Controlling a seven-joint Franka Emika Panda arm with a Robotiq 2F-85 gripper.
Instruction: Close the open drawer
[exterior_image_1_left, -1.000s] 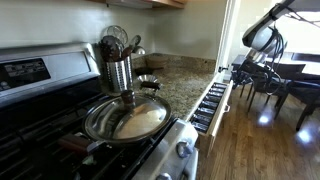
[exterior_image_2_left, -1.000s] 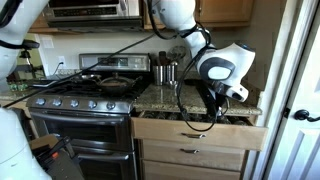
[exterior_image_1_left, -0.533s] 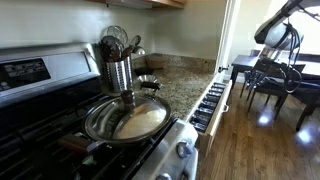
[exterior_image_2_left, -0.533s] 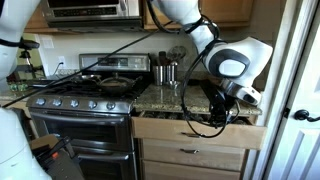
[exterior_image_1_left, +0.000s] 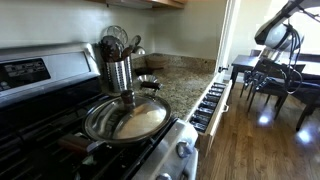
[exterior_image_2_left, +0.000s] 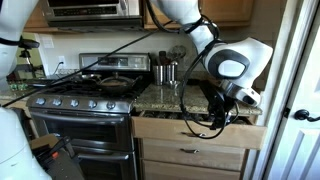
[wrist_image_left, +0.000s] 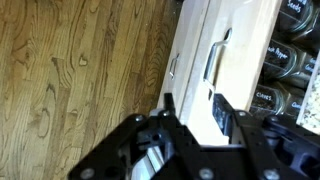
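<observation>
Granite counter (exterior_image_2_left: 158, 98): drawer (exterior_image_2_left: 198, 131) stood pulled out below its front edge. Gripper (wrist_image_left: 193, 106) hovered at the drawer front, fingers spread, holding nothing. Off-centre push might skew and jam it.

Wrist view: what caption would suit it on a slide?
Open jaws near the open drawer's light-wood front, wooden floor beyond.

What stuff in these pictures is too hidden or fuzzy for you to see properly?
- Labels on some jars: in the wrist view the right edge partly cuts them off.
- Inside of the drawer: in an exterior view its own front board hides it.
- Whether the gripper touches the drawer: the wrist view shows no clear contact, and in an exterior view black cables cross it.
</observation>
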